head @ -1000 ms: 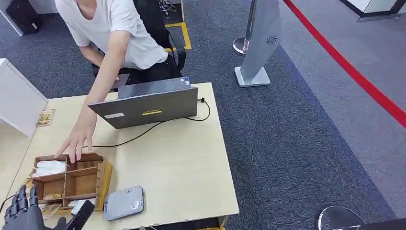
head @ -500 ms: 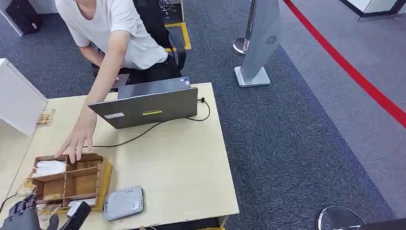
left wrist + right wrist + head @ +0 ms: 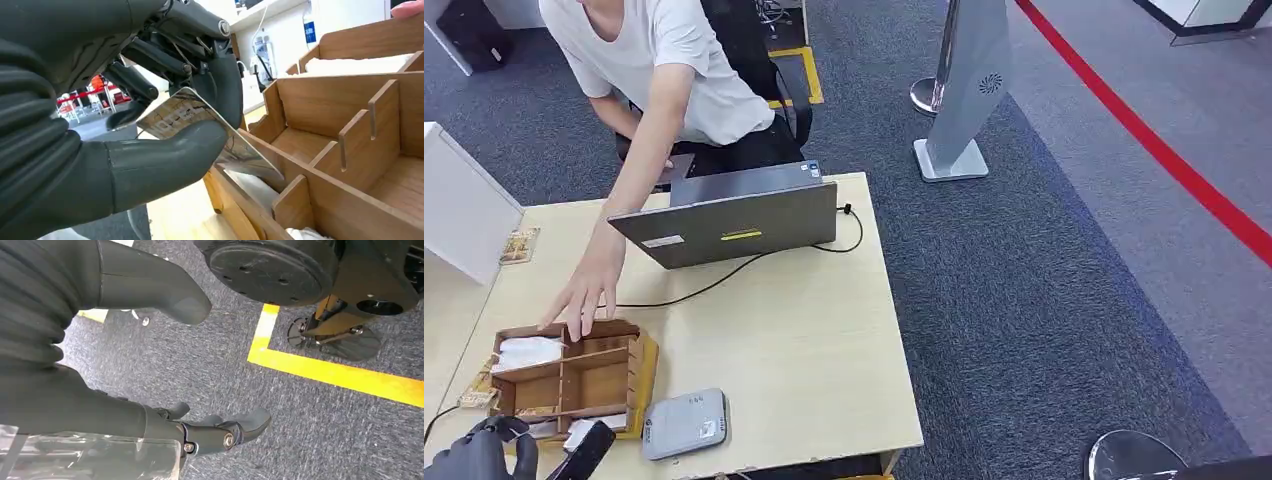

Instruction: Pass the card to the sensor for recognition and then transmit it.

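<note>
One card, pinched by the left hand at the table's near-left corner, could snag the wooden organizer; the right hand hangs spread, holding nothing.

The left hand sits at the near left corner of the worktop, hemmed in by the wooden organizer just ahead of it, whose slotted dividers stand upright across the way forward. A person's hand rests on the organizer's far rim, blocking that side. Just right of the organizer lies the grey sensor, flat and low, with bare worktop beyond it toward the right edge. Farther back, an open laptop stands as a wall across the worktop, its black cable trailing over the middle. The right hand hangs over open carpet.
</note>
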You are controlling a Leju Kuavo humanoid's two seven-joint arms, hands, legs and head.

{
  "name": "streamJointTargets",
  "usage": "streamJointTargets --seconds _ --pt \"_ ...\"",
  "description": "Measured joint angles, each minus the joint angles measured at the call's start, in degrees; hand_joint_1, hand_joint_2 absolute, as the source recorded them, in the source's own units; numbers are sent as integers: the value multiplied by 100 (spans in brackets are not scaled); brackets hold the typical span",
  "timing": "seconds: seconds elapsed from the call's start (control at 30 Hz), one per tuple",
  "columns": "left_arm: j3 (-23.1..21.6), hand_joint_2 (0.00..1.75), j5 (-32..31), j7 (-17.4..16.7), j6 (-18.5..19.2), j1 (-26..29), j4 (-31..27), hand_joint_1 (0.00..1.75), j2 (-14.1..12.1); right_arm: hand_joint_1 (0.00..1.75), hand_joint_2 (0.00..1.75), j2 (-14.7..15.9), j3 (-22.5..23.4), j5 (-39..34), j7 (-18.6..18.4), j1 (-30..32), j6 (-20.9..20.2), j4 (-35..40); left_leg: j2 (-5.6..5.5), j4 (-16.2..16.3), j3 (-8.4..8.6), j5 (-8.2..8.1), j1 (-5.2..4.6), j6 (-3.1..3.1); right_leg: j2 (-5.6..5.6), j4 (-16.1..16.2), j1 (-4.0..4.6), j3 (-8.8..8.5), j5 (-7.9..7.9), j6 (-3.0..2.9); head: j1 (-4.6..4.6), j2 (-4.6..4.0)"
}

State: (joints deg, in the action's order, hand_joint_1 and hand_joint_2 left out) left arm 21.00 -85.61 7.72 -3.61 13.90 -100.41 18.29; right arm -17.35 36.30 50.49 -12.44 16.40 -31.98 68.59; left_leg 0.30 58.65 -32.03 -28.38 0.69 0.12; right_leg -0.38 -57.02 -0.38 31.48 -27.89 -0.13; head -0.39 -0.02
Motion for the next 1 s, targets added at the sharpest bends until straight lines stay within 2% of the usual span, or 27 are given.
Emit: streamJointTargets --seconds 0.07,0.1,0.23,0.27,0.47,0.57,0.7,1.0 --pt "0 175 -22 -22 92 2 -31 175 2 0 175 0 0 -48 -17 1 0 2 0 0 0 0 0 0 0 0 0 0 0 0 0 0" --pt "0 175 -39 -33 111 3 -42 101 7 0 175 0 0 -66 -28 2 0 9 0 0 1 0 0 0 0 0 0 0 0 0 0 0" --pt "0 175 -135 -109 50 16 -74 101 31 0 175 0 0 -68 -59 3 -9 31 0 0 1 0 1 0 0 0 0 0 0 0 -2 0" --pt "0 175 -149 -116 50 30 -76 0 35 0 175 0 0 -68 -59 4 -9 31 0 0 1 0 3 0 0 0 0 0 0 0 -2 0" --pt "2 175 -155 -133 55 77 -162 0 72 0 175 0 0 -96 -105 6 7 52 1 0 3 1 3 -1 1 0 0 1 1 -1 -2 0" --pt "-79 175 -35 -142 203 110 -460 0 81 0 175 0 0 -286 -236 22 33 100 0 1 2 1 1 -1 0 0 1 3 0 -1 -2 0" --pt "-430 175 151 -369 518 135 -1063 0 20 0 175 0 -20 -533 -439 54 101 205 0 1 1 0 0 0 0 0 0 2 1 0 0 0" --pt "-1253 175 461 -684 522 174 -1941 0 -365 0 175 0 -109 -686 -538 132 123 321 0 1 2 0 1 0 1 0 0 3 1 0 -2 0"
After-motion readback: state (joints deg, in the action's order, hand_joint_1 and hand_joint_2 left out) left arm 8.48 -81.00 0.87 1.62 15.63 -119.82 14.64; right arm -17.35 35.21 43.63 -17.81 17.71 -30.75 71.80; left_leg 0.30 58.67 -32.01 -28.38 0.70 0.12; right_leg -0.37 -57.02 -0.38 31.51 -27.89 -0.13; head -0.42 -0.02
